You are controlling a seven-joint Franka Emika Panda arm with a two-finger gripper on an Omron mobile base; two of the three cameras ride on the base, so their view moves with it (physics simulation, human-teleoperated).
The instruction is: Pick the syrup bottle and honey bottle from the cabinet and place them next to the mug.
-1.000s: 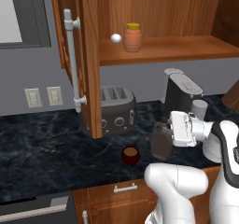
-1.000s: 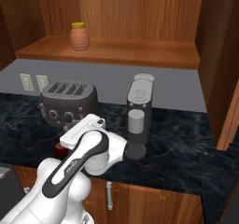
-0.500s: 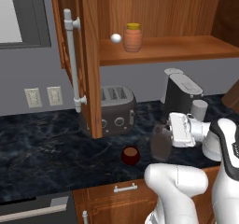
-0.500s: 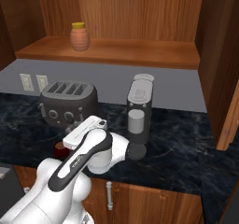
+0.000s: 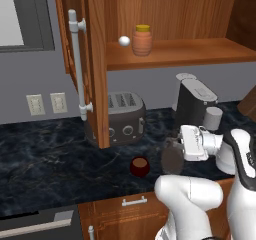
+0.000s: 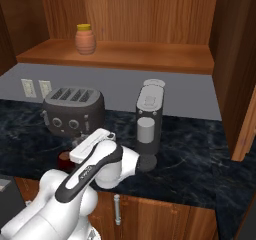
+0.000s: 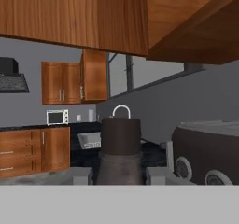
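My gripper [image 5: 176, 149] is shut on the syrup bottle [image 5: 171, 159], a dark grey-brown jug that hangs just above the counter, a little to the right of the dark red mug [image 5: 140, 166]. In the hand view the syrup bottle's neck and cap [image 7: 120, 141] stand upright between the gripper's [image 7: 119, 174] two finger tips. The honey bottle [image 5: 142, 40], orange-brown with a yellow cap, stands on the shelf of the open cabinet [image 5: 170, 54], and it also appears at the left of the shelf as honey bottle [image 6: 85, 39]. My arm hides part of the mug [image 6: 63, 160] in the right base view.
A dark toaster [image 5: 122, 116] sits behind the mug, and a grey coffee machine [image 5: 195, 101] stands to its right. The cabinet door [image 5: 90, 59] with its silver bar handle [image 5: 77, 66] hangs open over the counter. A small white ball [image 5: 124, 41] lies beside the honey bottle.
The hand with the syrup bottle has sunk slightly toward the counter beside the mug. Nothing else has moved.
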